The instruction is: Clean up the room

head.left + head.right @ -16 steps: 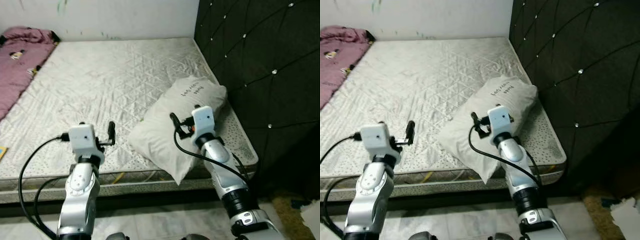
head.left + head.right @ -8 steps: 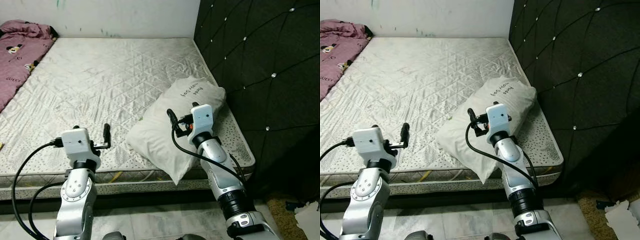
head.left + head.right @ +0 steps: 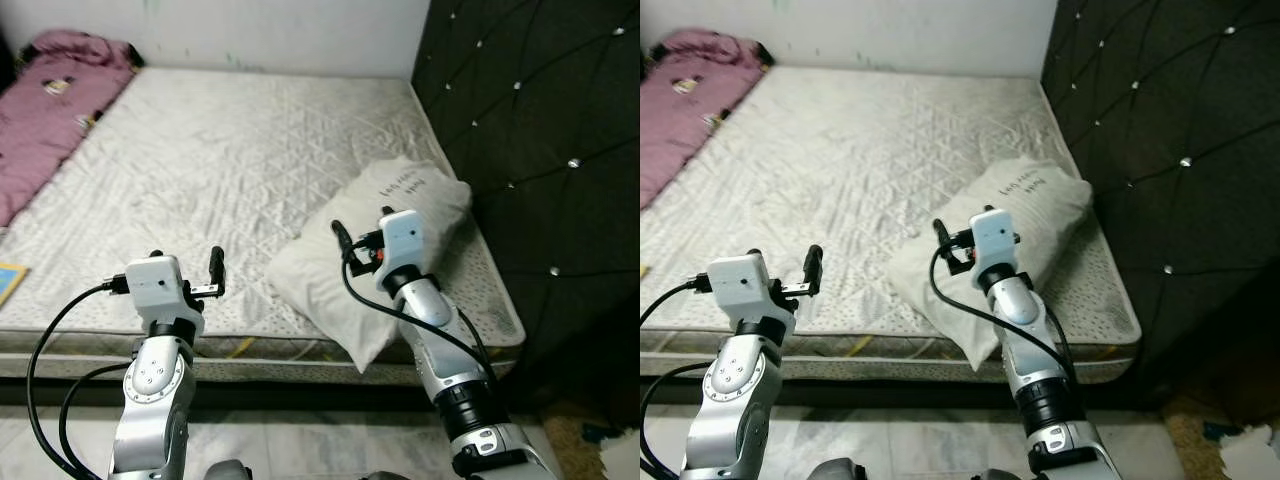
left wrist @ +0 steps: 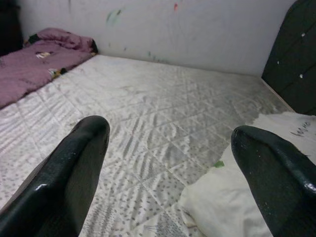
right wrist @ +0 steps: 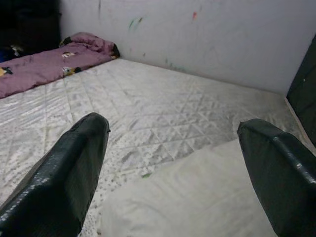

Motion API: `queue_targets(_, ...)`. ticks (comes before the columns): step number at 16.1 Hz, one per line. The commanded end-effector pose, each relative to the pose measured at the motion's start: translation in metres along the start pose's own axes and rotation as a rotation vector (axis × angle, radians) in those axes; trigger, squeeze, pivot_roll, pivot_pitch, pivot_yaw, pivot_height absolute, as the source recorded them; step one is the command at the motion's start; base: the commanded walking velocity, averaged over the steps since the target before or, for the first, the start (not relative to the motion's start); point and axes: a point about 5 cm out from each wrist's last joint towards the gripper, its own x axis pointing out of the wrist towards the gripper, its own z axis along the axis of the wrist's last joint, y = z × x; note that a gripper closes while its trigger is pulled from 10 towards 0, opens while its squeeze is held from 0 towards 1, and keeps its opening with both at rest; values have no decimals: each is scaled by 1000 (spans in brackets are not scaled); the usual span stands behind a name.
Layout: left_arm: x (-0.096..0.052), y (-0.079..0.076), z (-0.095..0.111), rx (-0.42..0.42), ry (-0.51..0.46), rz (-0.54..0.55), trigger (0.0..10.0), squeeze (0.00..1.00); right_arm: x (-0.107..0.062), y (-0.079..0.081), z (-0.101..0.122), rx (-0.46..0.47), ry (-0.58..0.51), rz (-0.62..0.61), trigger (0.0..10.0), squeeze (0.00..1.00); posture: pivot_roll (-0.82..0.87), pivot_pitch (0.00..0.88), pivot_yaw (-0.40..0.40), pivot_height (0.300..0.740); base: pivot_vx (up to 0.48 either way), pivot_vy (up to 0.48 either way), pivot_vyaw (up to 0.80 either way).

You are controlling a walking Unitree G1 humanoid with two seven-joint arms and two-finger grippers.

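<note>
Both jaws stood wide open, holding nothing. Left gripper (image 3: 216, 270) hovered over near edge of mattress (image 3: 230, 150); right gripper (image 3: 340, 240) sat over white pillow (image 3: 400, 215), contact unclear. Pillow lay w/ handwriting up, at mattress corner by black tufted headboard (image 3: 540, 140). Pink blanket (image 3: 50, 100) bunched at far left side.

One mattress (image 3: 230, 160). One white pillow (image 3: 375, 255), 4 o'clock on mattress. One purple blanket (image 3: 50, 110), 10 o'clock. One black headboard (image 3: 540, 150). Two tools: left tool (image 3: 216, 270), right tool (image 3: 340, 240).
</note>
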Motion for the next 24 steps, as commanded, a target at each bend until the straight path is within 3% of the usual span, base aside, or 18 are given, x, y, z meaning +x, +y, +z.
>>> queue_targets(1,1,-3,7,-9,-35,-22,10000,0,0,-3,3,2,-7,-4,10000,0,-40,0,-27,740,382,0,0)
queue_targets(15,2,-2,5,-14,-23,-16,10000,0,2,-5,4,9,-9,-7,10000,0,-44,0,-23,740,407,0,0)
queue_targets(18,2,3,3,-4,-9,50,10000,0,1,-13,5,2,-10,-20,10000,0,-42,0,-25,740,0,0,0)
queue_targets(21,-3,14,7,26,-26,130,10000,0,-7,-34,4,-29,9,-52,10000,0,-42,0,-30,740,0,0,0)
queue_targets(24,-4,14,7,37,-17,129,10000,0,-7,-34,3,-43,13,-43,10000,0,-44,0,-30,740,0,0,0)
